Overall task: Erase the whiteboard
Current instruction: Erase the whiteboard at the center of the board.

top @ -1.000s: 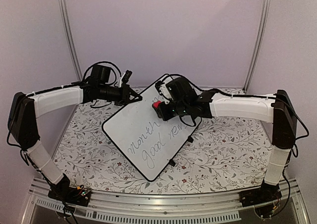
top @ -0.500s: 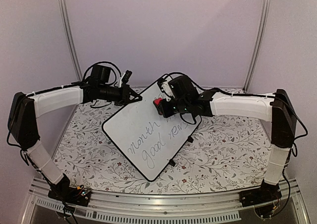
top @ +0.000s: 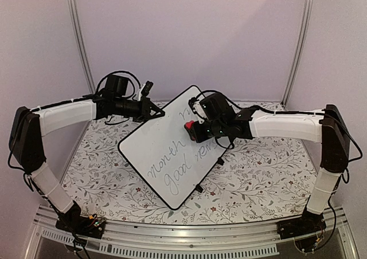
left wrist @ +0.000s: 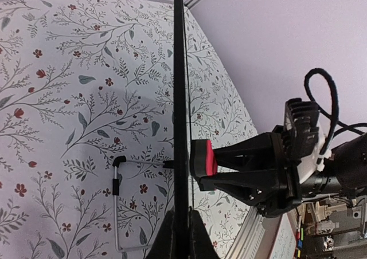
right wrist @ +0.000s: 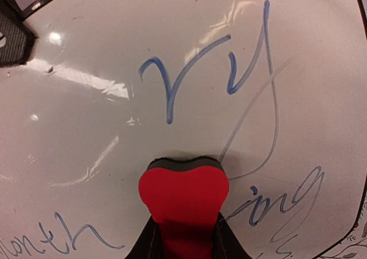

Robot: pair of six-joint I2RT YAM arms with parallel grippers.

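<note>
Right end effector (top: 196, 130) clamped on the red eraser (top: 191, 125), pressed flat against the whiteboard (top: 160, 156)
Left end effector (top: 156, 113) pinches the board's far-left edge, tilting it above the surface (top: 258, 179); most writing (top: 172, 170) lies nearer the bases than the eraser, running near-left to far-right

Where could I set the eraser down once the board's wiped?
Bare floral tabletop lies right of the whiteboard, out to the right arm, and near left, between board and left arm. Crowded: the far middle, where the left gripper clamps the board's edge and the right gripper presses the red eraser.
</note>
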